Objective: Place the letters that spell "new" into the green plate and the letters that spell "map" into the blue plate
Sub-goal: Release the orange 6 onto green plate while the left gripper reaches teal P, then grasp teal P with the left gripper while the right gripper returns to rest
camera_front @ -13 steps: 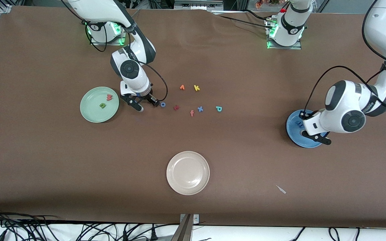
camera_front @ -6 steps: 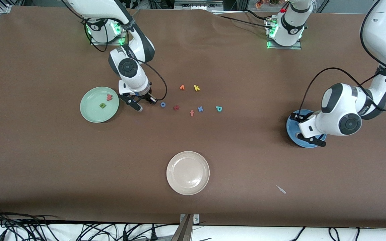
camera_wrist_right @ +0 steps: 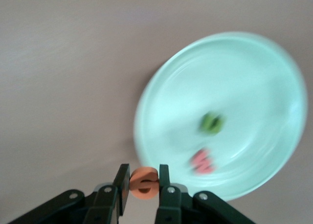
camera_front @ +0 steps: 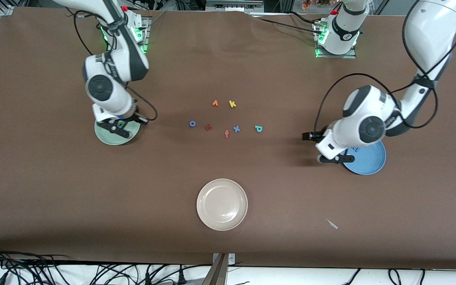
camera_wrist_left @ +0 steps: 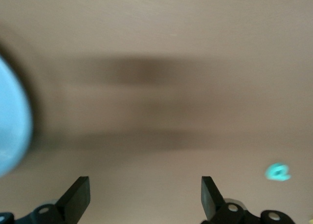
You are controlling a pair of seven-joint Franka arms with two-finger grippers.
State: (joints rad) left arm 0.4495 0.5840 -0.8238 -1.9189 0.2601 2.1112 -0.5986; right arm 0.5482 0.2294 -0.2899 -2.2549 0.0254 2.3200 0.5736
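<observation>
Green plate (camera_wrist_right: 230, 72): n (camera_wrist_right: 212, 123), w (camera_wrist_right: 202, 161) inside; right hand (camera_wrist_right: 143, 182) grips e (camera_wrist_right: 143, 180).

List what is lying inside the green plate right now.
The green plate holds a green n and a red w. The right gripper holds an orange e, not yet in it.
</observation>
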